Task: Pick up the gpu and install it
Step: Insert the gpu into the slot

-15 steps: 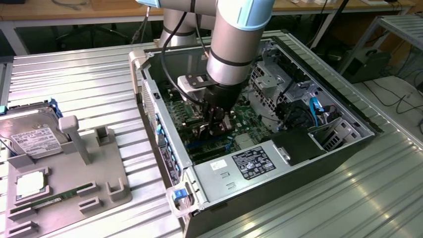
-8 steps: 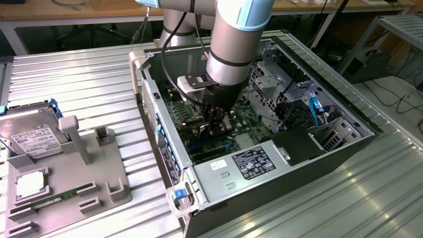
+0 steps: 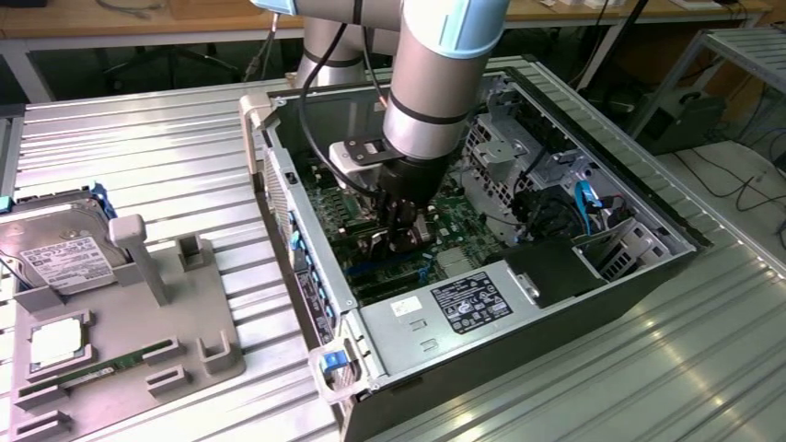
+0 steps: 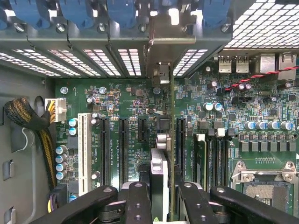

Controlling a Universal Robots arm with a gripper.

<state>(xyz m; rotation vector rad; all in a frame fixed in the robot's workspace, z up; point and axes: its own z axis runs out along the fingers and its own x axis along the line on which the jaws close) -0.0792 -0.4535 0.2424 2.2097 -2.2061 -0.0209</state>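
Ext. view: bright, even light from overhead; glare on ribbed metal table (image 3: 147,147), ridges washed near-white. Deep shadow inside PC case (image 3: 639,249) beneath arm (image 3: 430,83).

Wrist view: dimmer overall, w/ backlight blowing out vent grilles (image 4: 261,23) & slot gaps. Motherboard (image 4: 117,102) evenly lit, print legible. Black gripper (image 4: 161,186) links close to lens dark, low detail, slightly soft. Thin glint along gpu (image 4: 172,140) edge. Mild barrel bend twd frame edges.
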